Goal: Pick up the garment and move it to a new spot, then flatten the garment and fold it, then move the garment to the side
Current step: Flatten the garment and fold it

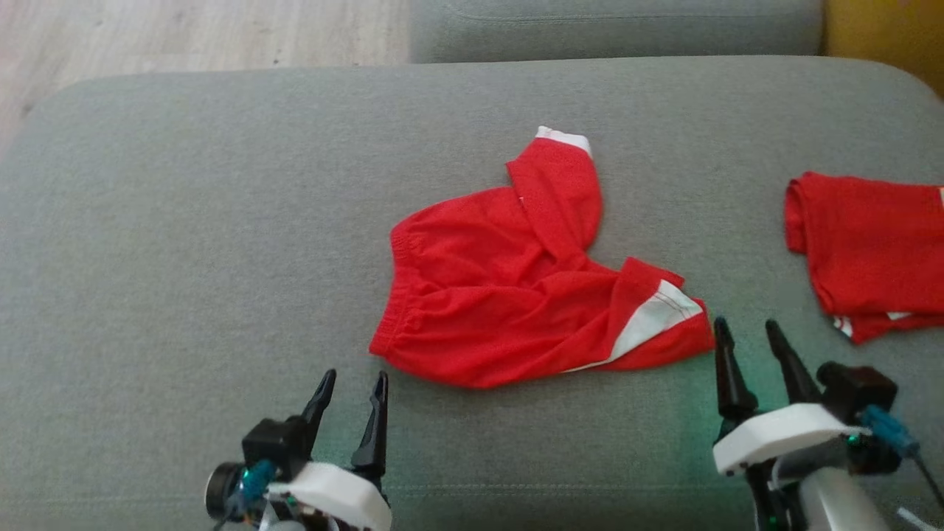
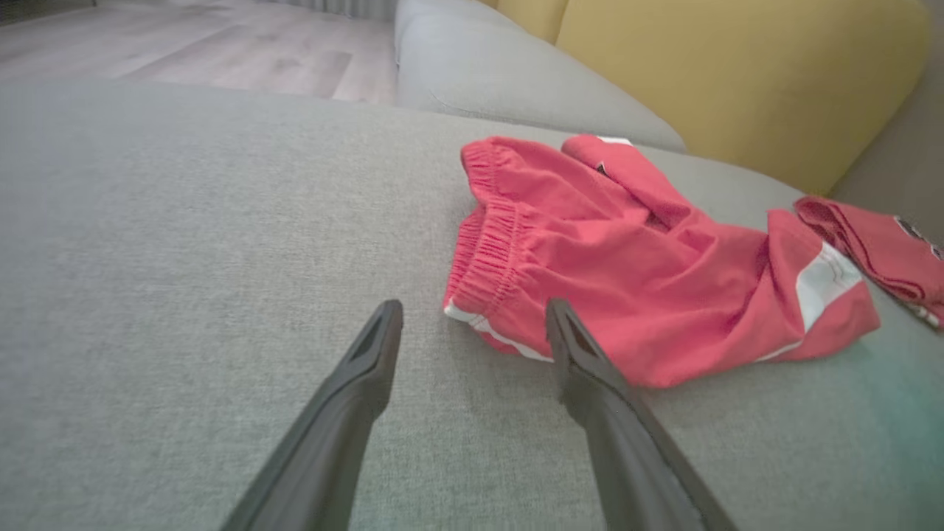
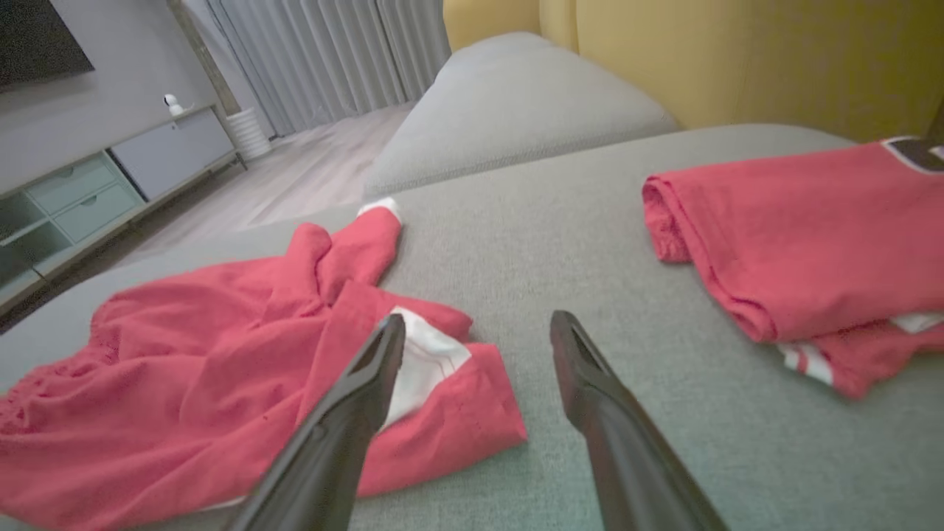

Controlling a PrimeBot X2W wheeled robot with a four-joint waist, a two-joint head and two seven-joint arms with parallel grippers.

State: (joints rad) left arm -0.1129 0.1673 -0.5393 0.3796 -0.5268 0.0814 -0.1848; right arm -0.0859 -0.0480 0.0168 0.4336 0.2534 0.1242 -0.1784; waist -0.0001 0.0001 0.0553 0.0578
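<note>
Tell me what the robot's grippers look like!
The left gripper and the right gripper each have two long, dark, pointed fingers rising from a white rounded base. Beside each base sits a black boxy part with a teal-blue plug and a thin cable. The right forearm is pale grey.

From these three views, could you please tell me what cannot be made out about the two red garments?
Folded red garment: head view, right part cut off by the picture's edge.
Its dark emblem: right wrist view, cut by the edge and blurred, unreadable.
Red shorts: all views, its own crumpled folds hide the layers beneath.
</note>
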